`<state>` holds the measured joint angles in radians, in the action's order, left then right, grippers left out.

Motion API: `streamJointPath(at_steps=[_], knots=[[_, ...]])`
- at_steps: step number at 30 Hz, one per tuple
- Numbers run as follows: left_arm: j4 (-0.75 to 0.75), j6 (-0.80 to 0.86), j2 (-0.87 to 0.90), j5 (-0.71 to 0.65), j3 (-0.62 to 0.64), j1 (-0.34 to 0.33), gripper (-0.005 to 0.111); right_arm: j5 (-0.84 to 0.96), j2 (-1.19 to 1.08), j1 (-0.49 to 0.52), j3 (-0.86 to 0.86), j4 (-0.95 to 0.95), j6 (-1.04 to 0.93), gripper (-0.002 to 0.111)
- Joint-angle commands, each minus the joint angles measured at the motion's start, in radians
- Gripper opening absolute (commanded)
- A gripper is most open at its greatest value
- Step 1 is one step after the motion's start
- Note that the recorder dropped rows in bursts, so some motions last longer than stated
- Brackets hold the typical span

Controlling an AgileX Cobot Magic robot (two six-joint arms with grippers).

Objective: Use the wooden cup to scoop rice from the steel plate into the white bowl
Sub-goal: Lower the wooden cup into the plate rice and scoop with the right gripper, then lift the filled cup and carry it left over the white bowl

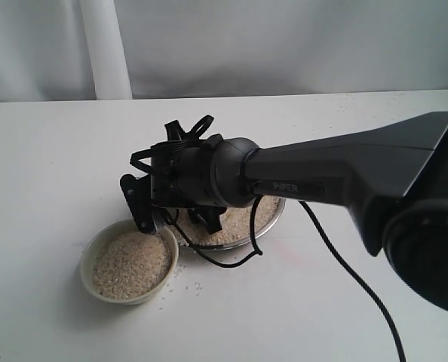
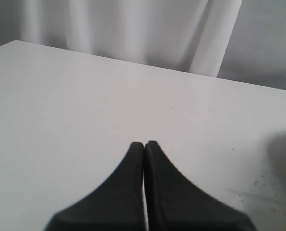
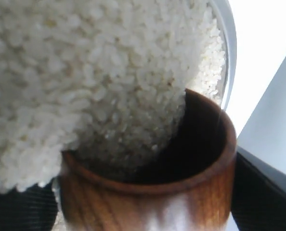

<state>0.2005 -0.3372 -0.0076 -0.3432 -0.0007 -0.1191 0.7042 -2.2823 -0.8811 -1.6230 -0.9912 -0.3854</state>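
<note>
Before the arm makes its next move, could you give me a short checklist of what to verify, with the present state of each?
1. Grip of right gripper on cup: ok, fingers on either side.
2. Gripper at steel plate: ok.
3. Cup emptied: cannot tell, rice hides part of its mouth.
4. Spill on table: not ok, grains beside bowl.
5. More to scoop in plate: ok.
6. State of left gripper: ok, shut, over bare table.
</note>
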Motion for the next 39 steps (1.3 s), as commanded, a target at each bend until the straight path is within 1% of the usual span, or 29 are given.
streamJointPath(at_steps=[1,7,11,24,34,39], knots=[[-0.004,-0.002,0.008,0.006,0.001,0.001,0.000,-0.006,0.011,-0.007,-0.002,0.054,-0.005,0.000],[-0.004,-0.002,0.008,0.006,0.001,0.001,0.000,-0.006,0.015,-0.007,-0.002,0.075,-0.003,0.000],[-0.004,-0.002,0.008,0.006,0.001,0.001,0.000,-0.013,0.034,-0.001,-0.002,0.148,-0.003,0.000],[-0.004,-0.002,0.008,0.006,0.001,0.001,0.000,-0.011,0.071,0.069,-0.002,0.322,-0.003,0.000],[-0.004,-0.002,0.008,0.006,0.001,0.001,0.000,-0.077,0.071,0.131,-0.002,0.534,-0.013,0.000],[-0.004,-0.002,0.008,0.006,0.001,0.001,0.000,-0.124,0.071,0.154,-0.002,0.707,-0.067,0.000]])
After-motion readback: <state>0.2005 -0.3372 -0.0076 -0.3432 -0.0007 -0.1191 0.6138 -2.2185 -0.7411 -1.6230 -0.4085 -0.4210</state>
